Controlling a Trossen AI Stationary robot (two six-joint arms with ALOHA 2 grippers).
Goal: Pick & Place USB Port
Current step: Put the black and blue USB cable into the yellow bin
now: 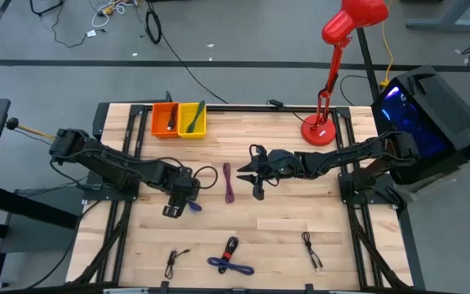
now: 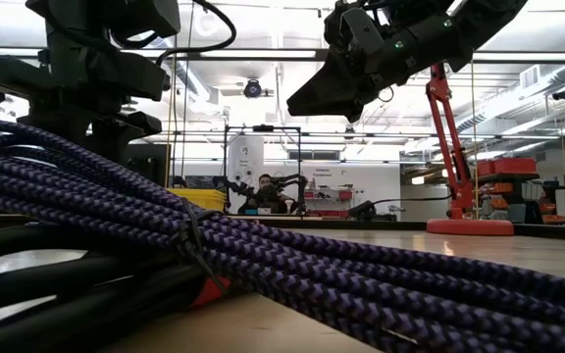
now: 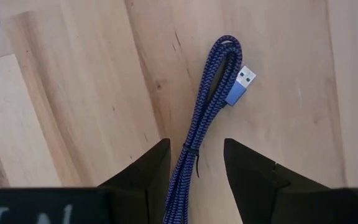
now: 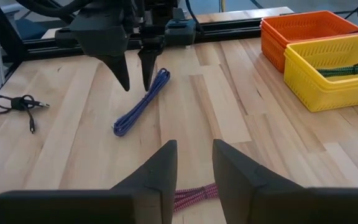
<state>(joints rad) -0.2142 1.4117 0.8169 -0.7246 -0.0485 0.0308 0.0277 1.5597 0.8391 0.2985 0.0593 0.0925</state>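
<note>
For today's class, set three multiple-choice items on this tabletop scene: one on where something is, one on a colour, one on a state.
1. Where is the left gripper?
A. Over the orange bin
B. Above the blue braided USB cable
C. Beside the red lamp

2. What colour is the bin holding the green cable?
A. Yellow
B. Orange
C. Black

3. How do the left gripper's jaws stand?
A. Shut on the cable
B. Open, straddling the cable
C. Shut on nothing

Answers:
1 B: the left wrist view looks down on the blue cable between the jaws.
2 A: the right wrist view shows the green cable in the yellow bin, next to the orange bin.
3 B: a gap shows between the jaws, with the cable lying on the table.
</note>
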